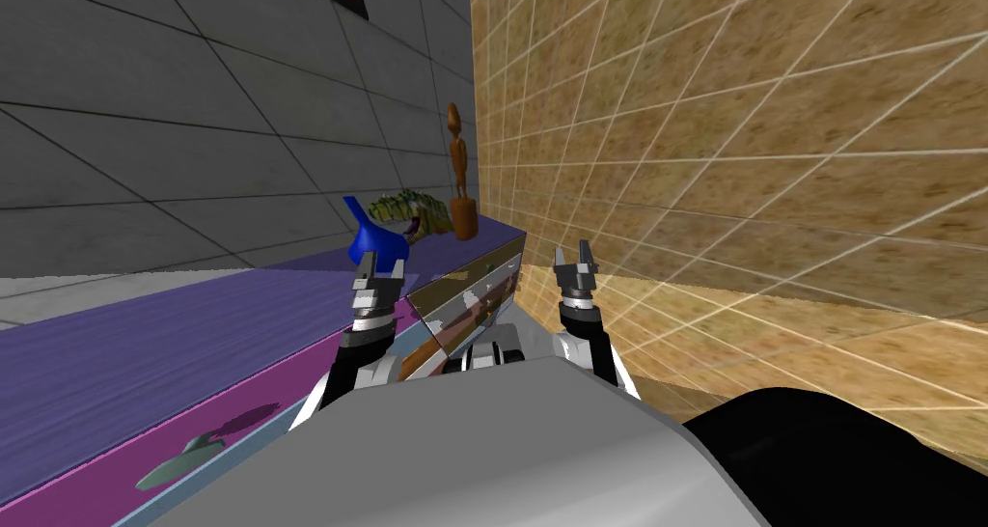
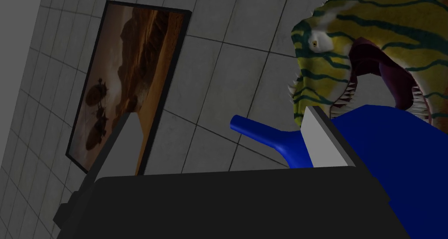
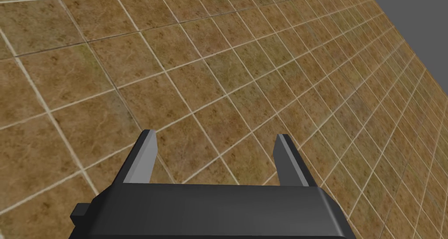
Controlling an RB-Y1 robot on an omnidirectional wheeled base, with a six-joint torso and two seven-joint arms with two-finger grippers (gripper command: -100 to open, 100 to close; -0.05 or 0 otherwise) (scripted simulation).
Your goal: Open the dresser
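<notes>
My left gripper (image 1: 378,270) hangs at the front edge of the long purple-topped dresser (image 1: 145,347), just before a blue spouted vessel (image 1: 374,241). Behind that stand a yellow-green striped dinosaur toy (image 1: 417,212) and a tall brown wooden figurine (image 1: 462,179). My right gripper (image 1: 573,256) is raised near the tan tiled wall (image 1: 753,145), its 2 fingers apart. A grey-green handle (image 1: 181,461) sits on the dresser's magenta front (image 1: 260,410).
</notes>
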